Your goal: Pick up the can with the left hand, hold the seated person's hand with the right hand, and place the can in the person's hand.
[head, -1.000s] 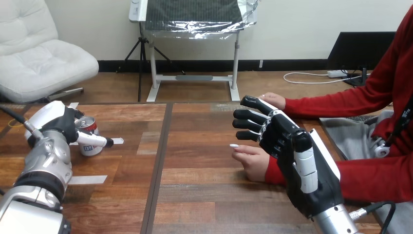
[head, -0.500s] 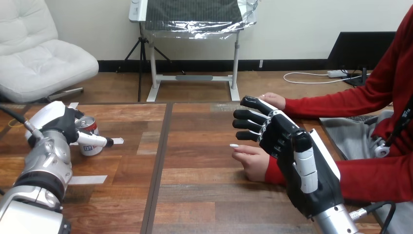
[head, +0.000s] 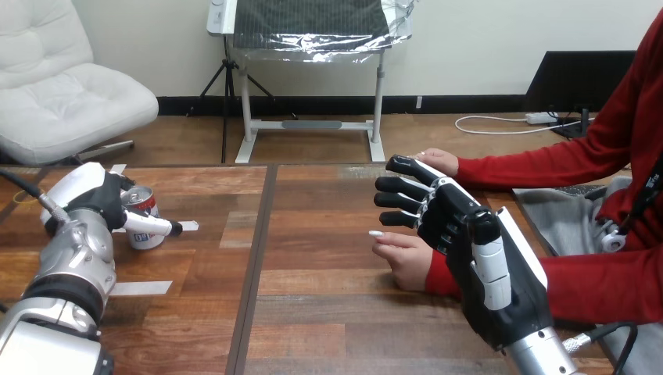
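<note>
Right hand [head: 469, 250] hovers open over the person's nearer hand [head: 406, 255]; left hand [head: 90, 199] against can [head: 145, 230], grip unclear.

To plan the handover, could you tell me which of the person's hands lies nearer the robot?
The person's hand at mid-table, beside the right hand; their other hand rests farther back.
</note>
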Controlling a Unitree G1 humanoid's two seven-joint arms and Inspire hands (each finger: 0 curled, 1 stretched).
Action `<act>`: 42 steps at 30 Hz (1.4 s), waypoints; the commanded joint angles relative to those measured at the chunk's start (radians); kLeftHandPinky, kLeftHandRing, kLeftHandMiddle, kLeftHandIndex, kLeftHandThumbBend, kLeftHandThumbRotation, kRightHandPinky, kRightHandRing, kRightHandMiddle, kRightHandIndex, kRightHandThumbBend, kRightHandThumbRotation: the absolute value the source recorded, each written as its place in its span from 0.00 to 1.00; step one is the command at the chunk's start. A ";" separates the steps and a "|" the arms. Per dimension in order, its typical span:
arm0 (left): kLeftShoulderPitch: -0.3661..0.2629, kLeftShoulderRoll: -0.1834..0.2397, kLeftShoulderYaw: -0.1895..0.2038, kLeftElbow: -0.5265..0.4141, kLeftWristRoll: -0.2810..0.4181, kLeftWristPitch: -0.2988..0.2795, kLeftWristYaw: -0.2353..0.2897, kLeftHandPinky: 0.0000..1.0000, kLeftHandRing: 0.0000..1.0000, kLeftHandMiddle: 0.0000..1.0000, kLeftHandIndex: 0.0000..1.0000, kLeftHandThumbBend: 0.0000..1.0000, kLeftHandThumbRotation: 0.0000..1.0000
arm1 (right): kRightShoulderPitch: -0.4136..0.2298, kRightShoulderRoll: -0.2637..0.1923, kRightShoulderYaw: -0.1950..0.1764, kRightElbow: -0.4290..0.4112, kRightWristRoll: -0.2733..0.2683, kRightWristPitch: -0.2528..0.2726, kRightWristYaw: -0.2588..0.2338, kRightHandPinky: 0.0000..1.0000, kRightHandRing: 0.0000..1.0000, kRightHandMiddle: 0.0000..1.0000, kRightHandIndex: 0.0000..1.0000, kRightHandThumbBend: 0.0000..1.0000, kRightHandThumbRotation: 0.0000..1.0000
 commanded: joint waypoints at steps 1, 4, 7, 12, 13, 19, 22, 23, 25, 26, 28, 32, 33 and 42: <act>-0.065 0.010 -0.010 -0.013 0.005 0.008 -0.006 0.71 0.86 0.87 0.85 0.80 0.29 | -0.052 -0.003 -0.007 -0.040 0.014 -0.003 0.001 0.75 0.79 0.80 0.85 0.89 1.00; -0.067 0.009 -0.008 -0.015 0.003 0.016 -0.005 0.71 0.86 0.87 0.84 0.80 0.29 | -0.053 -0.003 -0.006 -0.040 0.015 -0.003 0.000 0.75 0.79 0.80 0.85 0.89 1.00; -0.069 0.008 -0.006 -0.016 0.001 0.022 0.000 0.70 0.86 0.87 0.84 0.80 0.29 | -0.053 -0.003 -0.005 -0.040 0.017 -0.001 0.000 0.75 0.79 0.80 0.85 0.89 1.00; -0.070 0.006 0.003 -0.018 -0.006 0.033 0.015 0.68 0.84 0.85 0.81 0.81 0.29 | -0.054 -0.003 -0.005 -0.037 0.017 -0.002 0.000 0.74 0.79 0.80 0.85 0.89 1.00; -0.070 0.005 0.008 -0.017 -0.010 0.035 0.020 0.67 0.84 0.85 0.81 0.81 0.29 | -0.054 -0.004 -0.005 -0.038 0.016 -0.001 -0.001 0.74 0.79 0.80 0.85 0.89 1.00; -0.073 0.003 0.029 -0.019 -0.028 0.036 0.042 0.62 0.76 0.78 0.78 0.82 0.27 | -0.054 -0.005 -0.005 -0.037 0.019 0.000 0.002 0.74 0.79 0.80 0.85 0.88 1.00; -0.077 0.002 0.035 -0.020 -0.037 0.041 0.050 0.59 0.73 0.76 0.77 0.82 0.25 | -0.055 -0.004 -0.005 -0.036 0.020 0.001 0.002 0.74 0.79 0.80 0.85 0.88 1.00; -0.079 0.002 0.036 -0.020 -0.041 0.045 0.052 0.56 0.70 0.74 0.77 0.82 0.25 | -0.055 -0.004 -0.005 -0.036 0.019 0.000 0.000 0.74 0.79 0.80 0.85 0.88 1.00; -0.082 0.001 0.040 -0.022 -0.044 0.049 0.058 0.53 0.66 0.71 0.76 0.82 0.24 | -0.056 -0.004 -0.005 -0.035 0.016 -0.001 -0.001 0.74 0.79 0.80 0.85 0.88 1.00; -0.083 0.001 0.041 -0.022 -0.045 0.050 0.061 0.49 0.62 0.68 0.75 0.82 0.23 | -0.056 -0.004 -0.005 -0.034 0.015 -0.003 -0.001 0.74 0.79 0.80 0.85 0.88 1.00; -0.084 0.001 0.044 -0.024 -0.046 0.049 0.068 0.46 0.59 0.66 0.74 0.82 0.22 | -0.056 -0.004 -0.006 -0.034 0.015 -0.002 -0.001 0.74 0.79 0.80 0.85 0.88 1.00; -0.090 0.001 0.051 -0.031 -0.051 0.051 0.078 0.40 0.53 0.61 0.72 0.82 0.19 | -0.056 -0.005 -0.006 -0.033 0.014 0.001 -0.002 0.74 0.79 0.80 0.85 0.88 1.00; -0.091 0.001 0.052 -0.033 -0.051 0.052 0.079 0.39 0.52 0.59 0.71 0.82 0.18 | -0.057 -0.005 -0.006 -0.033 0.014 0.001 -0.003 0.74 0.79 0.80 0.85 0.88 1.00; -0.097 0.004 0.058 -0.042 -0.057 0.043 0.097 0.33 0.46 0.53 0.67 0.82 0.13 | -0.060 -0.003 -0.006 -0.027 0.011 -0.001 -0.005 0.74 0.79 0.80 0.85 0.89 1.00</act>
